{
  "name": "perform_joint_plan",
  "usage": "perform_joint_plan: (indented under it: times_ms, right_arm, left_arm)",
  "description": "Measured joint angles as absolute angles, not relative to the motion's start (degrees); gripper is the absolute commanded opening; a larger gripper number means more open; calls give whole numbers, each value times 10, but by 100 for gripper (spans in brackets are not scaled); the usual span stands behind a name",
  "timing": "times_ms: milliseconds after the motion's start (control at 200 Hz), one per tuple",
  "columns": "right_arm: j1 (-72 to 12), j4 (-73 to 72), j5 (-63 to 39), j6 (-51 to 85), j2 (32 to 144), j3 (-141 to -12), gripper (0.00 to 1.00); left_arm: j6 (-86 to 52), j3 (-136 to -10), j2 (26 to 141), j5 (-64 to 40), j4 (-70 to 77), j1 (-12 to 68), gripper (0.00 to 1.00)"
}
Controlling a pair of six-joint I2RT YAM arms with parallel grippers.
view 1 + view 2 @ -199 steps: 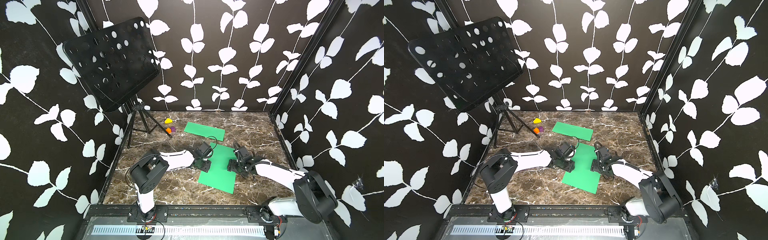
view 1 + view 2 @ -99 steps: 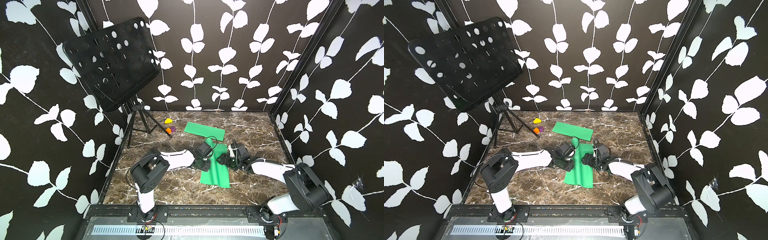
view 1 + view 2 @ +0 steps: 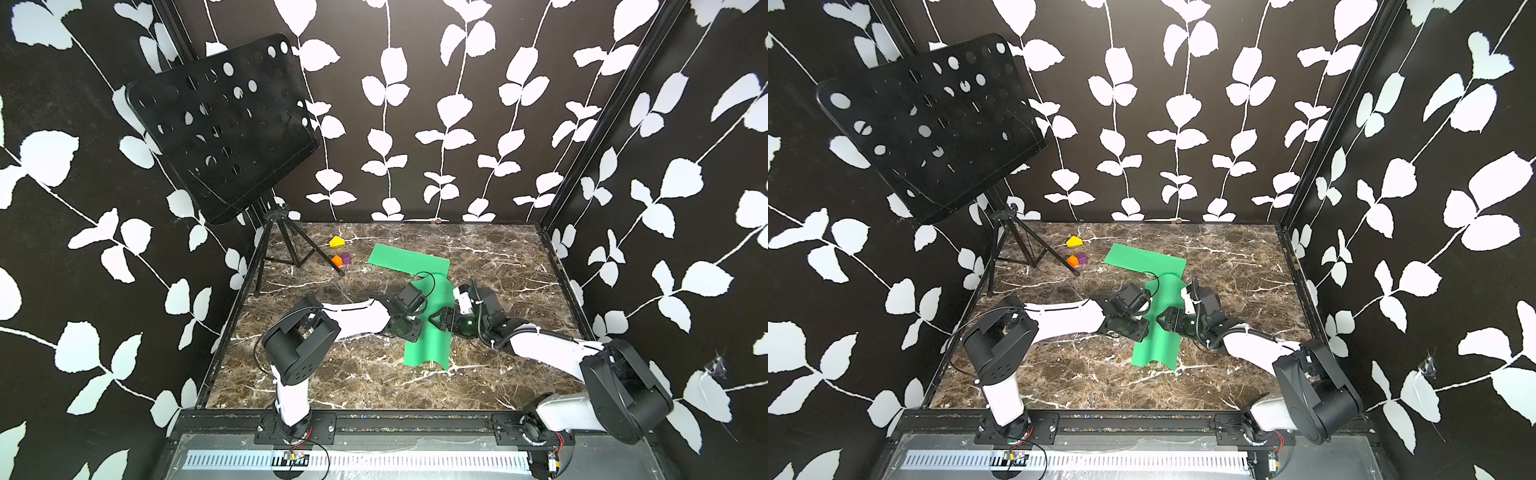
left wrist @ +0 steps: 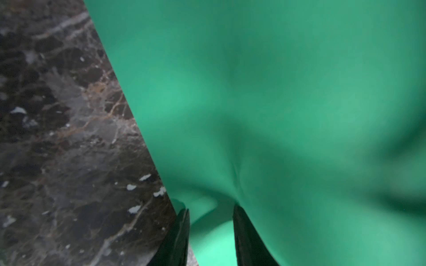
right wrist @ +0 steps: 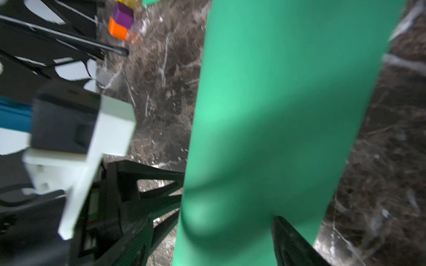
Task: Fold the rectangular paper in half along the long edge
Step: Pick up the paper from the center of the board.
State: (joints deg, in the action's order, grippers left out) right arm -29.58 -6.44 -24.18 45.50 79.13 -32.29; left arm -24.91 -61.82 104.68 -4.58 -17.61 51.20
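- The green paper lies in the middle of the table as a narrow doubled strip between the two arms. It is loosely bowed, its near end is rippled rather than flat, and no sharp crease shows.
- The left gripper sits at the strip's left long edge. Its fingers stand partly apart with paper running between them; whether they actually pinch the sheet I cannot tell.
- The right gripper stands wide open against the strip's right side and clamps nothing. In its wrist view the paper bulges just in front of it.
- The step in hand, as I judge it, is settling the flap and setting the crease.
- To do it well, the left gripper keeps the two long edges matched and pinned. The right one comes down on the rounded right side and presses along it end to end, including the rippled near end.
- Pushing sideways risks sliding the top layer off line.
- A second ago the sheet lay open and wide, with the right gripper at its right edge. Now that edge is carried across to the left and the sheet shows much narrower.
- The right arm has swung inward and its jaws have spread, while the left arm has hardly moved.
- A second green sheet lies just behind; whether it touches the strip's far end I cannot tell.
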Motion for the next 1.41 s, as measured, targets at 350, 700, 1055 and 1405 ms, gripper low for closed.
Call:
perform_joint_plan:
  times_ms: [350,700,1055,1405]
  right_arm:
    - [-297,41,-226,389,838,-370,89]
    - [-312,96,-200,375,866,-405,66]
    - [-311,119,-188,381,865,-410,37]
    - [-311,105,-191,381,844,-409,24]
  left_arm:
    - [-271,-604,1048,-64,-128,499,34]
    - [-279,-597,1053,-81,-92,493,37]
    - [-286,-560,1019,-38,-72,493,63]
    - [-340,-435,893,26,-37,463,79]
